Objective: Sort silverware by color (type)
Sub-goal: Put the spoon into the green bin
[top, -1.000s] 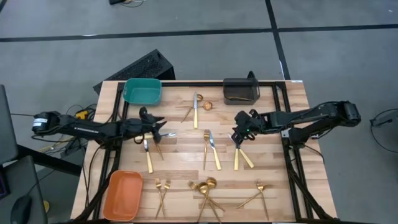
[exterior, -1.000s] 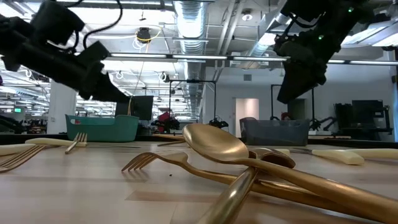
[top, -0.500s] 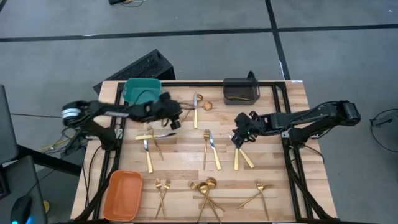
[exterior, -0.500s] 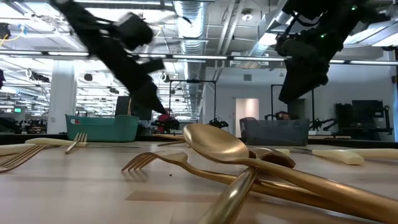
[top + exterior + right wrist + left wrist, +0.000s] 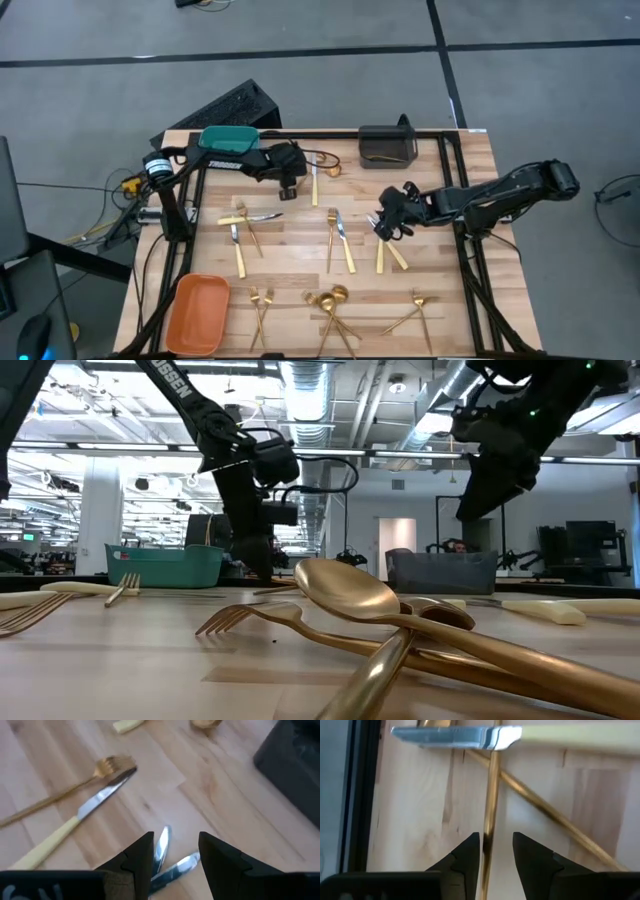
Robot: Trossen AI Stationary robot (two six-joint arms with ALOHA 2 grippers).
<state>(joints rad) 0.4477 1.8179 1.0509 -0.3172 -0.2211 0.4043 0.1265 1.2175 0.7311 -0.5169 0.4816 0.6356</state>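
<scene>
Now | L tool (image 5: 290,187) apart astride gold stem (image 5: 491,805), knife (image 5: 455,736) crossing | R tool (image 5: 385,229) apart over knives (image 5: 388,252)

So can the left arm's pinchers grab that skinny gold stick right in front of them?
Probably yes. The left gripper hangs open with the thin gold handle running between its fingers. Nothing blocks it there, though a knife lies across that handle farther along.

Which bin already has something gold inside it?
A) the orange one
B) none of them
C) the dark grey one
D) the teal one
C: in the high view a slim gold piece lies inside the dark grey bin, while the orange bin shows only its bare floor and the left arm hides only the front part of the teal bin.
</scene>
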